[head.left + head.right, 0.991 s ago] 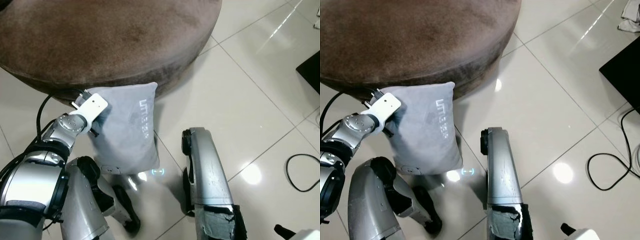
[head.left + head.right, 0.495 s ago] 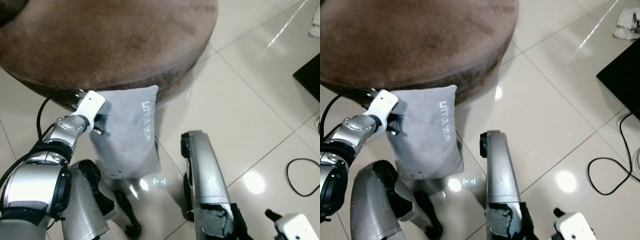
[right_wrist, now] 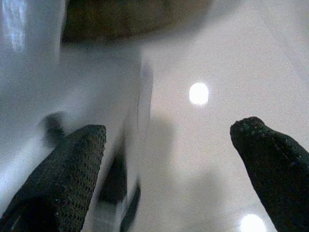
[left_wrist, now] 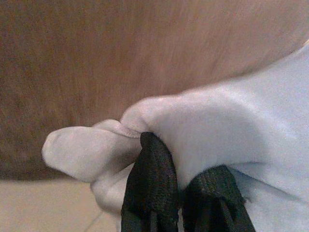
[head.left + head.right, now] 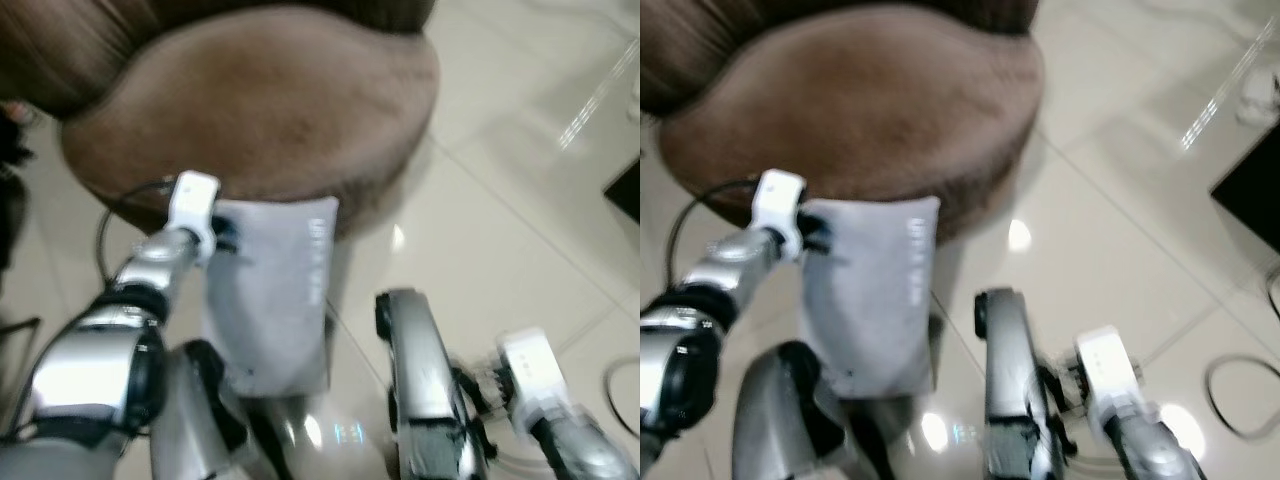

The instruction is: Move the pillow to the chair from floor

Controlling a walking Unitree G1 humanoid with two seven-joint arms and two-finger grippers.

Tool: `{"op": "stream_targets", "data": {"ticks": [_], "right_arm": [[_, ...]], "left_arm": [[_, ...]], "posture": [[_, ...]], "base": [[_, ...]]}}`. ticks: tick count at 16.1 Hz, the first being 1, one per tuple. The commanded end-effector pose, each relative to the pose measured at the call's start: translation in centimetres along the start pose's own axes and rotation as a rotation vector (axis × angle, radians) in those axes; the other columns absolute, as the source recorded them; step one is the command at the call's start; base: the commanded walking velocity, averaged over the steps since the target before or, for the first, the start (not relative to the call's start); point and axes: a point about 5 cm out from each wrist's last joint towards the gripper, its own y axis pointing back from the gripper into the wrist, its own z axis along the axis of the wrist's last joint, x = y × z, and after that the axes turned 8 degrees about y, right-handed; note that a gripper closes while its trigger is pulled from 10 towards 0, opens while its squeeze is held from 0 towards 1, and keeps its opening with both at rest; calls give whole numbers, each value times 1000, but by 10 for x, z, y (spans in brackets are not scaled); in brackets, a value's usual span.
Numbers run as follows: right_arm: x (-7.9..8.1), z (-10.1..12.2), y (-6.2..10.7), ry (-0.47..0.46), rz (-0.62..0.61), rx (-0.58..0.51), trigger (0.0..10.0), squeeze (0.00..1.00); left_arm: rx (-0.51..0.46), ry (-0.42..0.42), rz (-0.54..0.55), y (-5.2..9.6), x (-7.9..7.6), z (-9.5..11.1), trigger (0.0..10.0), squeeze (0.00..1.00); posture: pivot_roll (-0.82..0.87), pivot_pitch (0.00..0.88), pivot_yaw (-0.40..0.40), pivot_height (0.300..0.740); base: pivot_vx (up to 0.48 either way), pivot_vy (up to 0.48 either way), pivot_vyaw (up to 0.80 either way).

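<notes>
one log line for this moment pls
left gripper: jaws shut on pillow corner | pillow: hanging before brown chair | right gripper: jaws open, above floor

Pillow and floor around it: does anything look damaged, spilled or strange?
Nothing spilled or damaged. The grey pillow hangs upright, pinched at one bunched upper corner by the left gripper, beside the brown chair. The right gripper is open and holds nothing.

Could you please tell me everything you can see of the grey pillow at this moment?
The pillow is light grey, soft fabric, roughly rectangular, with pale lettering down one side, too blurred to read. It hangs upright in front of the round brown chair, its top edge level with the seat's front rim. The left tool is shut on a bunched upper corner. The right tool, open, points toward it without touching.
</notes>
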Motion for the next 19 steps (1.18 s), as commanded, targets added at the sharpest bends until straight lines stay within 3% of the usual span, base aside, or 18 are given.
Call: {"op": "stream_targets", "data": {"ticks": [1,4,6,7,9,10,12,15,19], "right_arm": [[47,7,-20,-40,188,-52,10000,0],[51,27,-62,-42,195,-121,10000,0],[57,41,-84,-49,219,-161,10000,0],[60,44,-92,-55,226,-165,10000,0],[62,46,-99,-64,232,-167,10000,0],[62,47,-105,-79,227,-167,10000,0],[62,50,-111,-111,213,-174,10000,0],[61,58,-118,-114,204,-206,10000,0],[59,62,-122,-122,194,-220,10000,0]], "left_arm": [[-302,14,-4,3,0,59,10000,0],[-444,95,-45,6,-19,72,10000,0],[-469,62,-103,12,-41,56,10000,0],[-446,94,-98,14,-47,41,10000,0],[-391,152,-70,14,-55,15,10000,0],[-339,192,-34,14,-62,-9,10000,0],[-304,231,4,16,-65,-25,10000,0],[-252,267,64,19,-66,-41,10000,0],[-242,258,63,19,-69,-44,10000,0]], "posture": [[-262,0,157,437],[-186,0,148,437],[-150,0,134,457],[-124,0,120,467],[-110,0,114,482],[-98,0,107,497],[-97,0,103,517],[-106,0,104,547],[-109,0,106,572]], "base": [[0,0,0],[0,0,0],[0,0,0],[0,0,0],[0,0,0],[0,0,0],[0,0,0],[0,0,0],[0,0,0]]}}
